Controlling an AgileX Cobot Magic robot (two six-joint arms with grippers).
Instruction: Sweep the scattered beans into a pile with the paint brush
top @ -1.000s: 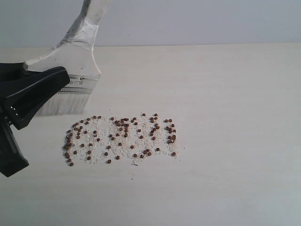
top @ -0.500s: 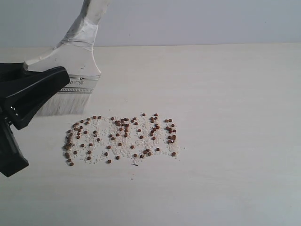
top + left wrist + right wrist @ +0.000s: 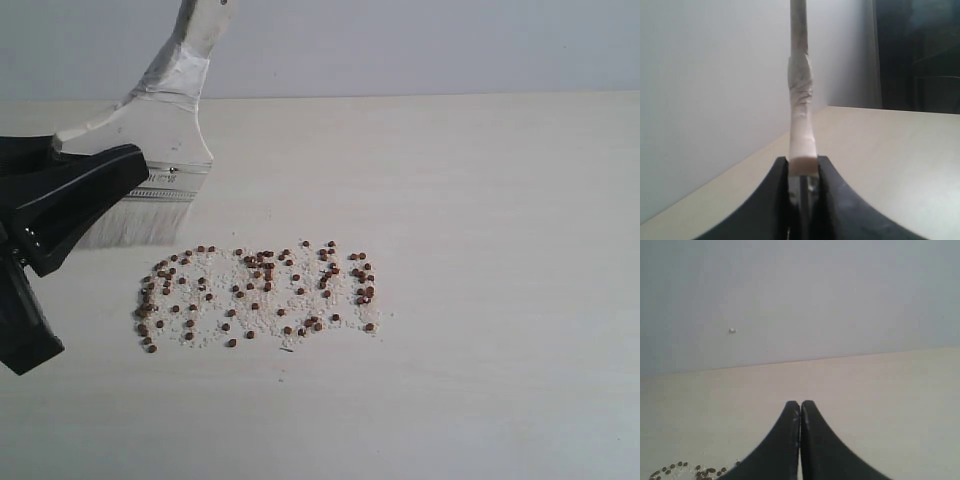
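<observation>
The reddish-brown beans point(image 3: 260, 293) lie scattered in a wide, loose patch with whitish crumbs on the pale table; no dense pile shows. The paint brush point(image 3: 150, 160) stands tilted at the upper left, its off-white bristles point(image 3: 135, 222) just behind the patch's left end. My left gripper point(image 3: 120, 165) is shut on the brush near its metal ferrule; the left wrist view shows the cream handle point(image 3: 801, 130) clamped between the black fingers point(image 3: 775, 200). My right gripper point(image 3: 800, 407) is shut and empty, with a few beans point(image 3: 685, 471) at that view's lower left corner.
The pale table point(image 3: 480, 250) stretches to the right and toward the front of the beans. A grey wall point(image 3: 400, 45) runs along the table's far edge.
The brush handle has tipped very slightly; the beans and both grippers are otherwise as before.
</observation>
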